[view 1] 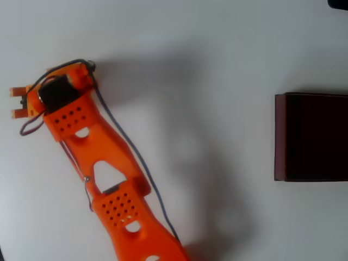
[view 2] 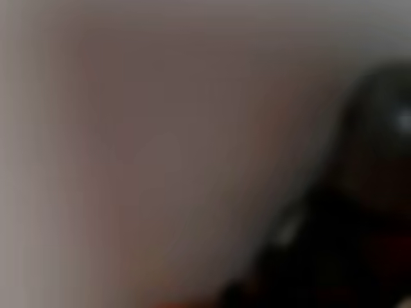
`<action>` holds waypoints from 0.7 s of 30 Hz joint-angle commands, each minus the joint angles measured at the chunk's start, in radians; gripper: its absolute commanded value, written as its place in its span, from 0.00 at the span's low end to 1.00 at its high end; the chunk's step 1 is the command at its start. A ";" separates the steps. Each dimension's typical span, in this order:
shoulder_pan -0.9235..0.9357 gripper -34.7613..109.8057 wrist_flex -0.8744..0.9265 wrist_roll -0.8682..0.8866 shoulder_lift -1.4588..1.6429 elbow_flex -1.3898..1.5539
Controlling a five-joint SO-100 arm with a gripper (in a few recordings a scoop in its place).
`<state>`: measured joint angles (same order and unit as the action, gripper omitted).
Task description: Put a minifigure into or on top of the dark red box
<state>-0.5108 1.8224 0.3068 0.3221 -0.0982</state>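
Minifigure (view 2: 372, 192) was just a dark blur in the wrist view. Orange arm (view 1: 103, 163) lay well left of the box (view 1: 312, 137); grip state unclear.

Orange perforated arm (view 1: 111, 163), black motor, dark cable alongside

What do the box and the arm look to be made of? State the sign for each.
Dark red box: thin, flat, matte walls with crisp edges, likely card or thin plastic; cannot tell which. Orange arm: rigid moulded or printed plastic, judging by uniform colour and perforated panels.
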 commanded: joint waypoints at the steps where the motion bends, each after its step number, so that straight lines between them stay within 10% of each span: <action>1: 0.003 0.38 0.017 0.000 0.018 -0.040; 21: 0.005 0.24 0.017 0.003 0.020 -0.029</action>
<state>-0.4924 1.8224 0.3022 0.3206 -0.0982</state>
